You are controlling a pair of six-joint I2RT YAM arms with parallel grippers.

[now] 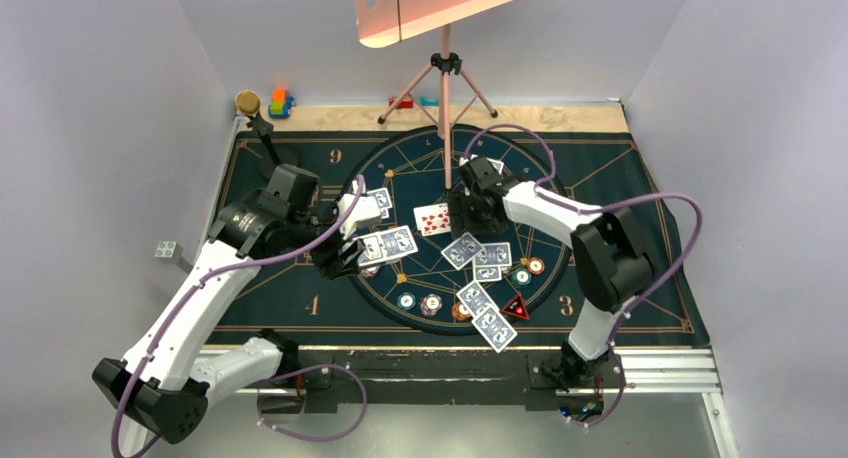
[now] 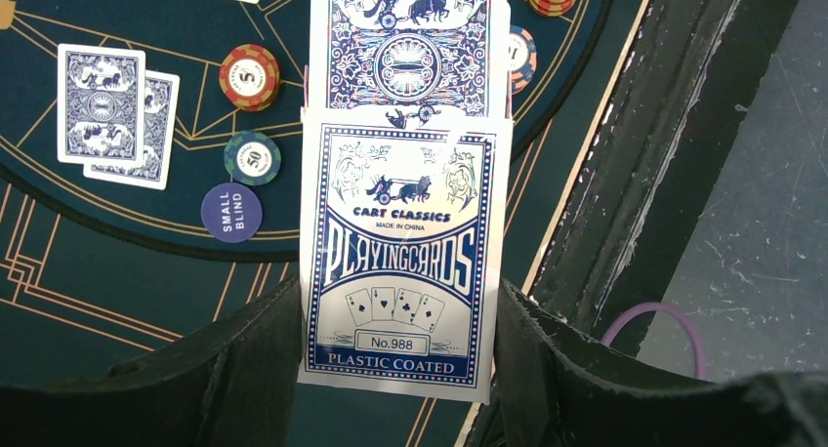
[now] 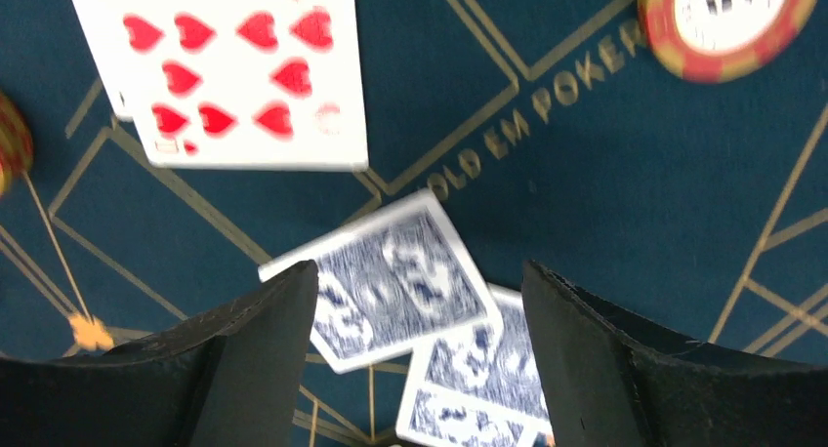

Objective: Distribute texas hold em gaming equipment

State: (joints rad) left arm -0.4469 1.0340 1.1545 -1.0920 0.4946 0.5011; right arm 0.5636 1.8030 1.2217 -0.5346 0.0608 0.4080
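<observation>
The deal is the step in hand. The left gripper (image 2: 400, 305) is clamped on the flanks of a Cart Classics card box (image 2: 400, 257), holding it low over the near side of the dark mat (image 1: 300, 178) that covers the counter. A blue-backed card (image 2: 410, 37) sticks out of the box's far end, towards the table's centre.

The right gripper (image 3: 418, 271) hangs with its jaws wide apart and nothing between them. It is directly above 2 overlapping face-down cards (image 3: 478, 379) and just beside a face-up hearts card (image 3: 234, 71) in the middle of the round layout. That view is blurred, so I cannot tell whether the fingers touch the cards.

Much of the equipment is already out:
- A pair of face-down cards (image 1: 388, 244) lies near the left gripper.
- Another pair (image 1: 487, 316) lies at the near rim.
- Striped chips (image 2: 249, 76) sit along the rim.
- A dark-blue Small Blind disc (image 2: 231, 213) lies just inside the circle.
- A red-black triangular marker (image 1: 516, 307) lies by the near pair.

My reading is that the task is well along but not finished. The next move probably needs the free right gripper to cross to the box and pinch only the protruding card. It should draw that card straight out while the left gripper holds the box steady, then lay it flat clear of the chips.
</observation>
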